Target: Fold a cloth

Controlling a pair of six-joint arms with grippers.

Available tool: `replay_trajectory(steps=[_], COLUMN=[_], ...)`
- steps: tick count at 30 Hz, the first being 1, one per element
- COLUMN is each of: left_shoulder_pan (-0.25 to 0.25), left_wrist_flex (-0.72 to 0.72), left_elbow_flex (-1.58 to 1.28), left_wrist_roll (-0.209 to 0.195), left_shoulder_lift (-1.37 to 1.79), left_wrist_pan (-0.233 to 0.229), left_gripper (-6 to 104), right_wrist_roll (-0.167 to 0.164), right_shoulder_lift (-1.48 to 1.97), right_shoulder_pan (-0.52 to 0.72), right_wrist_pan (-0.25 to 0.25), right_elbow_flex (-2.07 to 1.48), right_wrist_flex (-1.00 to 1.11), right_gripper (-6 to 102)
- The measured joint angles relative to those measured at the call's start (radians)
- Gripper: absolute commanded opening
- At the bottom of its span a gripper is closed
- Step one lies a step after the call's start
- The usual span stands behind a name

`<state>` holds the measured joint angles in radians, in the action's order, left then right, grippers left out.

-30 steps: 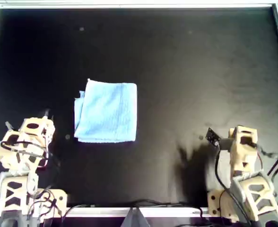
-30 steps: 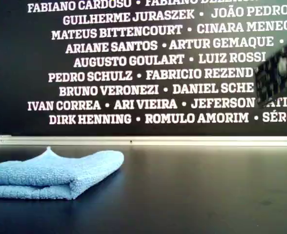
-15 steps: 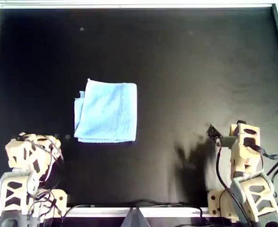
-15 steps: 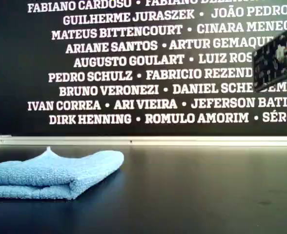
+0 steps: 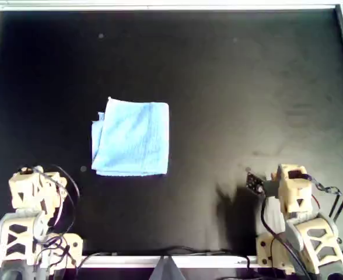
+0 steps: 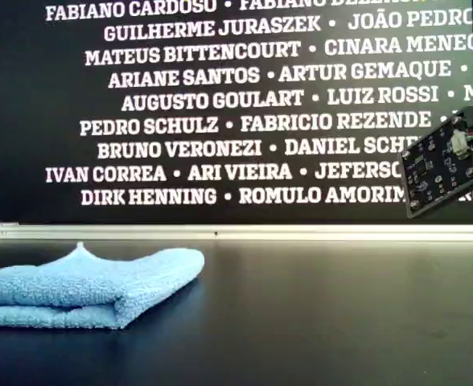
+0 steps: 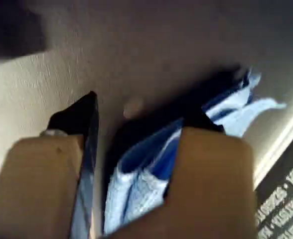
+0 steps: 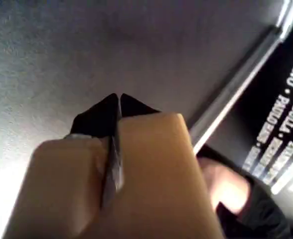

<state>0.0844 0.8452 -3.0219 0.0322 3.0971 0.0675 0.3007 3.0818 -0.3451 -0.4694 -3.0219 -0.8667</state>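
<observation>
Cloth [image 5: 130, 137] is seen folded flat on the black desk [image 5: 235, 87], left of centre in the overhead view. The left hand [image 7: 136, 124] is held apart with nothing gripped; the right hand [image 8: 117, 107] is pressed closed, empty.

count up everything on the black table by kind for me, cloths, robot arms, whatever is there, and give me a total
Cloths: 1, the light blue cloth, folded.
Robot arms: 2, the left gripper open, the right gripper shut and empty.
Circuit boards: 1, the small board on the right arm.
Total: 4
</observation>
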Motion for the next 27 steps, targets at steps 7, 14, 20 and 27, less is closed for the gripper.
replay_trajectory(steps=[7, 14, 20, 27], left_shoulder_pan=[0.0, 0.0, 0.0, 0.0], left_wrist_flex=[0.0, 0.0, 0.0, 0.0], left_elbow_flex=[0.0, 0.0, 0.0, 0.0], left_wrist_roll=[0.0, 0.0, 0.0, 0.0], left_shoulder_lift=[0.0, 0.0, 0.0, 0.0], left_wrist_pan=[-0.006, -0.006, -0.006, -0.006], left_gripper=[60, 60, 60, 60], right_wrist_roll=[-0.005, -0.006, -0.006, -0.006], right_shoulder_lift=[0.0, 0.0, 0.0, 0.0], right_shoulder_pan=[0.0, 0.002, 0.002, 0.002], right_wrist_pan=[0.0, 0.0, 0.0, 0.0], right_elbow_flex=[0.0, 0.0, 0.0, 0.0], right_wrist_flex=[-0.015, -0.015, -0.015, -0.015], right_gripper=[-1, -1, -1, -1])
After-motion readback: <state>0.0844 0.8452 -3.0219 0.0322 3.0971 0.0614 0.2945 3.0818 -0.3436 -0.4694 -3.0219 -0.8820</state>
